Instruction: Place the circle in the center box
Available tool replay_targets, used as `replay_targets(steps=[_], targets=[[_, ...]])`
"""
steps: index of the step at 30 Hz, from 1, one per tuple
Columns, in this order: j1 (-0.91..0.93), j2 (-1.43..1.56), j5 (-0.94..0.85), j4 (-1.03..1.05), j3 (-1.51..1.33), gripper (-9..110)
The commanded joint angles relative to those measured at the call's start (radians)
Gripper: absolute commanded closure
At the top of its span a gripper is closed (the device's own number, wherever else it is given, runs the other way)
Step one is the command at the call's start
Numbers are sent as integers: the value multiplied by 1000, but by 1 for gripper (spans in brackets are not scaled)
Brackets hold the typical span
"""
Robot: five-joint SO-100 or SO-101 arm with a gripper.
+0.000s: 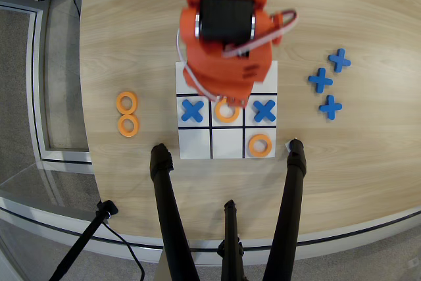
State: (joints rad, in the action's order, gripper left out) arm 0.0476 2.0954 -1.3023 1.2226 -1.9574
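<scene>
Although the orange arm [223,37] fills the upper middle of the overhead view, the relation that matters shows just at its lower edge: the circle [227,110] lies in the center box [227,122] directly below the gripper [227,99], with its upper rim partly covered by the tips. Being a ring, it has no long axis to line up with. Whether the gripper is parted or closed I cannot tell; the wrist housing hides the jaws from above, and I cannot say whether the circle is pinched or lying free on the board.

Going down in size: the tabletop [131,31] carries the white grid board [194,146], whose upper row is almost wholly hidden under the arm. Beside the gripper, one blue X [192,110] sits in the square left of the center and another blue X [264,110] in the square right of it. A second orange ring [260,145] lies in the lower right square. Well apart, two spare rings [127,102] lie off the board to the left and three spare blue crosses [320,80] to the right.
</scene>
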Motion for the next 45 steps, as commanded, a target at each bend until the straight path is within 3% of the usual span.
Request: replay_targets(steps=[1,23,36,45], targets=[[-9,204,-23,0,-153,93],[-98,930,-130,-137,-1006,93],[-89,1183,-115,-84,-1244,102],[81,1261,-244,72,-1246,102]])
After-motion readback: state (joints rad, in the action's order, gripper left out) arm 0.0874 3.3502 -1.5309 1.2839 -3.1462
